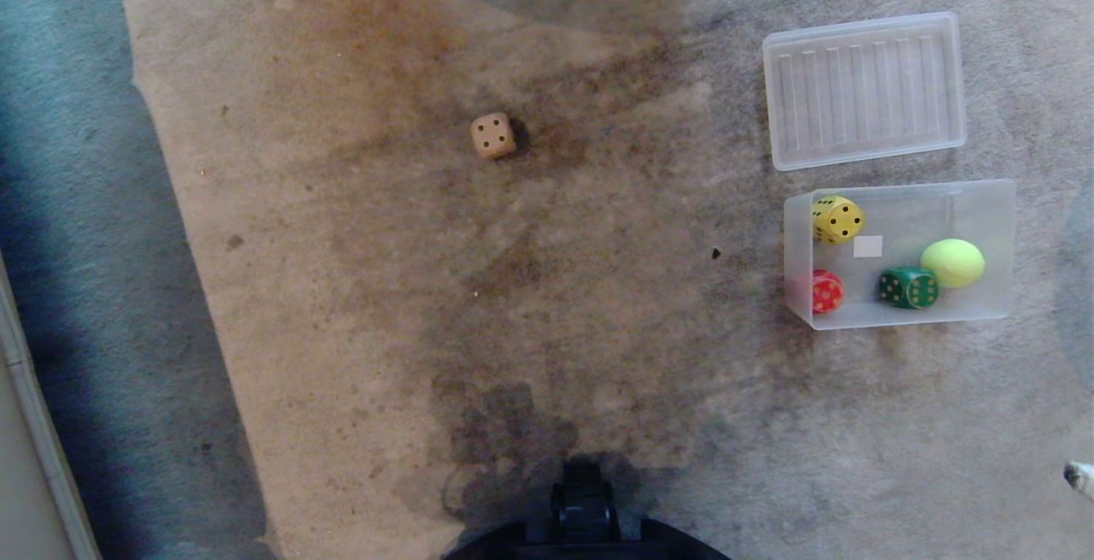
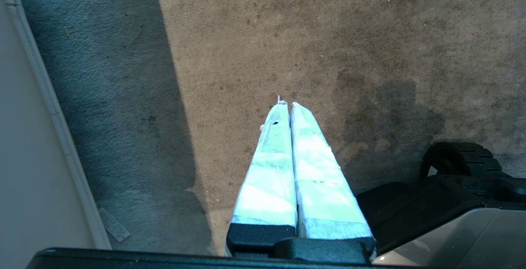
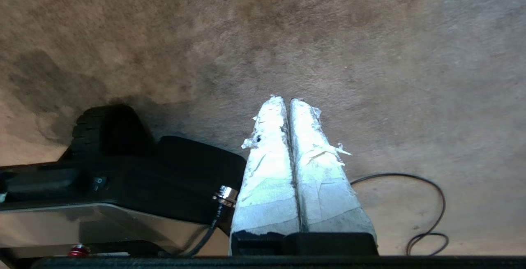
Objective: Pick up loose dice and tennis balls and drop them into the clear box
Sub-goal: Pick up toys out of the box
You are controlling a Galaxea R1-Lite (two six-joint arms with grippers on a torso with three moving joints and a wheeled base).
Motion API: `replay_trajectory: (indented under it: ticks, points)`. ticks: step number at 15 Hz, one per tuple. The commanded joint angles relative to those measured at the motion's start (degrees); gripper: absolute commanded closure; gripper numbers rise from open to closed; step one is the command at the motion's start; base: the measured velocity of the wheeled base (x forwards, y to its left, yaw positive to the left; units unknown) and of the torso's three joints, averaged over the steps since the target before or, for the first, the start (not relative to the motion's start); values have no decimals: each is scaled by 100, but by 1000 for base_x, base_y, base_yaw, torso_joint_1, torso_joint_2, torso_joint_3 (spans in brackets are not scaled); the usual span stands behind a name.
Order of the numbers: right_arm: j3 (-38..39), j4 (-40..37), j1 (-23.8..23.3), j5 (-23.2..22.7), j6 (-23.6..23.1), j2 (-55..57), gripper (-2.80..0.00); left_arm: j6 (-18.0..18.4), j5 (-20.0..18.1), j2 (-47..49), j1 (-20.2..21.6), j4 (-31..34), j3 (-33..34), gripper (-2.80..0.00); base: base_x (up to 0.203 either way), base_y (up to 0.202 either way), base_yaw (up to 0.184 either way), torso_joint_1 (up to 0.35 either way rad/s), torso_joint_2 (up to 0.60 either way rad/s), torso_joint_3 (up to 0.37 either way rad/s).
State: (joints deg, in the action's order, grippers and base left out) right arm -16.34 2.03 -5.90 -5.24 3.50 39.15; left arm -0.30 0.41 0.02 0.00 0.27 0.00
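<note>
Clearly the one thing left loose is the tan die (image 1: 493, 135), lying alone on the stained carpet (image 1: 359, 286) at about eleven o'clock from the robot's base (image 1: 585, 513), four pips up and turned slightly off square. The clear box (image 1: 983, 201) sits well apart from it, out at about two o'clock, and already holds the yellow die (image 1: 838, 219), one tennis ball (image 1: 952, 262), a red die (image 1: 826, 291) and a green die (image 1: 908, 287); its ribbed lid (image 1: 865, 90) lies flat just beyond it, toward one o'clock.

Neither arm shows in the head view. The right gripper (image 3: 286, 101) hangs over bare carpet beside the base with its taped fingers pressed together, holding nothing; a loose cable (image 3: 427, 207) lies near it. The left gripper (image 2: 286, 105) is likewise pressed together and empty, parked by the base on the wall side.

To do the pick well, I judge the working gripper should spread before descending, align its fingers with two flat faces of the tan die rather than its rounded corners, and come straight down. The soft pile may let the cube tip or roll if nudged. Carry it over the box's open centre, clear of the lid, before releasing.
</note>
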Motion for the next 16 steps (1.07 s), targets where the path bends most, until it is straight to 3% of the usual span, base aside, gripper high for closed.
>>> replay_trajectory:
  ticks: [1, 8, 16]
  points:
    - [124, -60, 58, 31, -98, -113, 0, -5, 2, -2, 0, 0, 0, 0, 0, 0, 0, 0, 0, 0]
    - [1279, -558, 507, 356, -1017, -3827, 0, -5, 2, -2, 0, 0, 0, 0, 0, 0, 0, 0, 0, 0]
    - [1388, -624, 563, 401, -1132, -3923, 0, -5, 2, -2, 0, 0, 0, 0, 0, 0, 0, 0, 0, 0]
